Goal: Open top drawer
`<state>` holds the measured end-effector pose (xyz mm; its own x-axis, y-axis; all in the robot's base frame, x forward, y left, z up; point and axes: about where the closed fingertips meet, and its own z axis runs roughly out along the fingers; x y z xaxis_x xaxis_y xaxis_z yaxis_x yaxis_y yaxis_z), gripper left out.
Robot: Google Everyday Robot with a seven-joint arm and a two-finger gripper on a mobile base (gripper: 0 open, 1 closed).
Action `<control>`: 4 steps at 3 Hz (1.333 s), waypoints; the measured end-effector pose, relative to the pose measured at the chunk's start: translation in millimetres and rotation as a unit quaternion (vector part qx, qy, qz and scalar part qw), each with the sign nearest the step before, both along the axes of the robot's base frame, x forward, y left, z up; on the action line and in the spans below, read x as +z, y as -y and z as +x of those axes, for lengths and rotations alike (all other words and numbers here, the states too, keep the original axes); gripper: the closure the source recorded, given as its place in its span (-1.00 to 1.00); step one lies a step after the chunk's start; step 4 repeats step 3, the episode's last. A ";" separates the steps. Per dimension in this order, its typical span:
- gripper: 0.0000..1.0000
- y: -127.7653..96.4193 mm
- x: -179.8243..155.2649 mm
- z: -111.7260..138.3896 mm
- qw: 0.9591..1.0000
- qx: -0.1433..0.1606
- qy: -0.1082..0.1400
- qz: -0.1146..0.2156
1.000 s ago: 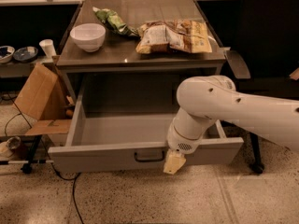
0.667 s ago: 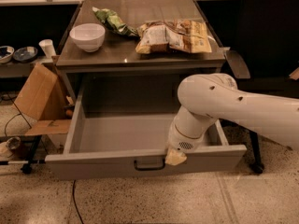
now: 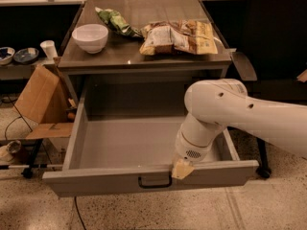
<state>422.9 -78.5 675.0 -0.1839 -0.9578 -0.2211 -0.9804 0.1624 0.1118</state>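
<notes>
Your hand (image 3: 182, 169) sits at the top edge of the top drawer's (image 3: 139, 145) front panel, just right of the black pull handle (image 3: 155, 182) and touching the panel's rim. Whether it is clenched or released you cannot tell from this camera view, because the white arm (image 3: 230, 111) reaches in from the right and covers it from above. The drawer stands pulled well out from under the worktop (image 3: 158, 56), its grey inside bare. The arm crosses over the drawer's right rear corner and hides the rear part of that side wall. On the worktop stand a white bowl (image 3: 90, 36) at the left, a green packet (image 3: 115, 22) behind it and snack bags (image 3: 177, 36) to the right. A cardboard box (image 3: 41, 99) leans just beside the drawer's left wall, with a paper cup (image 3: 49, 48) behind it. A black chair (image 3: 278, 32) stands close on the right.
</notes>
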 end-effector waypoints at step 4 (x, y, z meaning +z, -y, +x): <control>-1.00 0.2 -0.1 -0.4 1.000 0.000 0.000 0.000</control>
